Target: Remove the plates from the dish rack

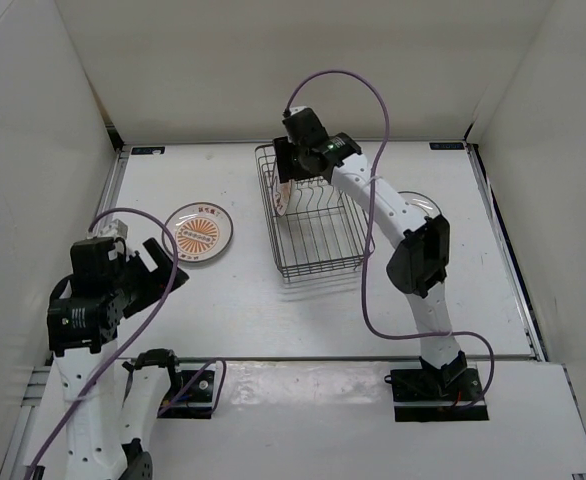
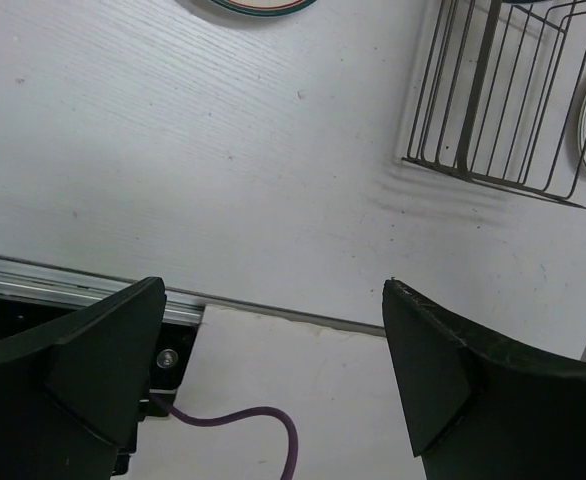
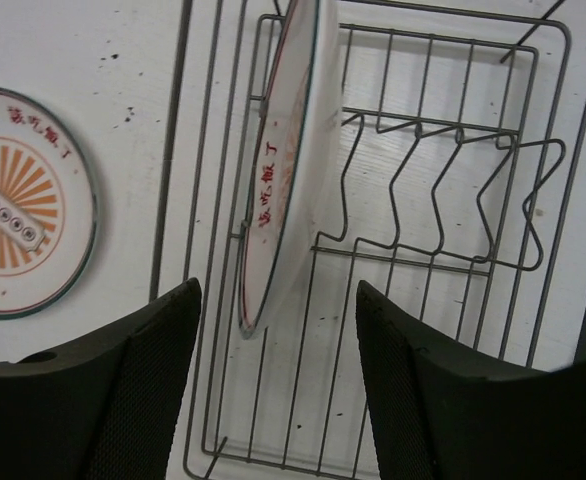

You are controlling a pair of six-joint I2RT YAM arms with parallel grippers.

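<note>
The dish rack [image 1: 318,235], a dark wire basket, sits mid-table. One white plate [image 1: 283,197] with an orange pattern stands on edge at its far left end. In the right wrist view this plate [image 3: 285,160] leans against the divider prongs [image 3: 443,190]. My right gripper [image 1: 291,172] hovers over it, open [image 3: 278,330], with the plate's near rim in the gap between the jaws and touching neither. A second sunburst plate [image 1: 198,232] lies flat on the table left of the rack. My left gripper [image 1: 168,272] is open and empty [image 2: 273,340], near the front left.
A third plate's rim [image 1: 420,203] shows right of the rack, mostly hidden behind the right arm. White walls close in the table on three sides. A purple cable [image 2: 263,425] and the table's metal front rail [image 2: 63,280] lie under the left gripper.
</note>
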